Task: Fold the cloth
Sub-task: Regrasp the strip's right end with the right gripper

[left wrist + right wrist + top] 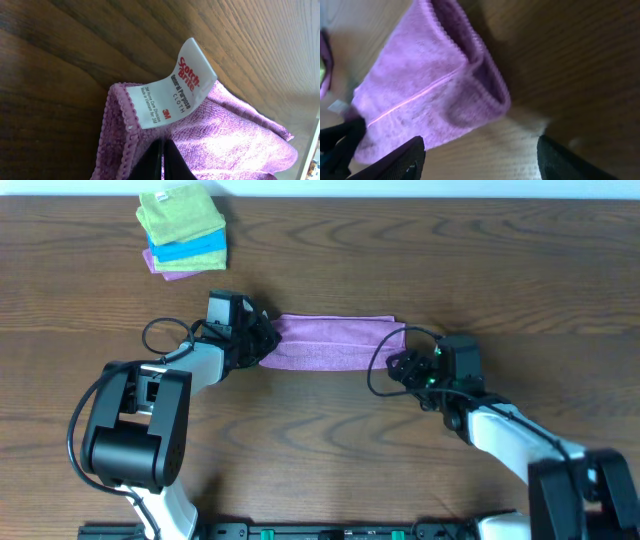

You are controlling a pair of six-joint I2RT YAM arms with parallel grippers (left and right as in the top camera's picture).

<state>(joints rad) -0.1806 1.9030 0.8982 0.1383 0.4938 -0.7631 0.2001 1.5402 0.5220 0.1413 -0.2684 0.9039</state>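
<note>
Overhead, the cloth (330, 342) lies as a strip between my hands; left wrist view, my left hand (162, 162) pinches its near corner; right wrist view, my right hand (480, 152) gapes wide just short of it, so I should grip both layers squarely.

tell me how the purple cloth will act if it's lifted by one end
Probably floppy: the purple cloth lies folded in soft layers, and its corner curls by the left claw. Likely light, being thin fabric. Its nubby pile should grip, not slip.
</note>
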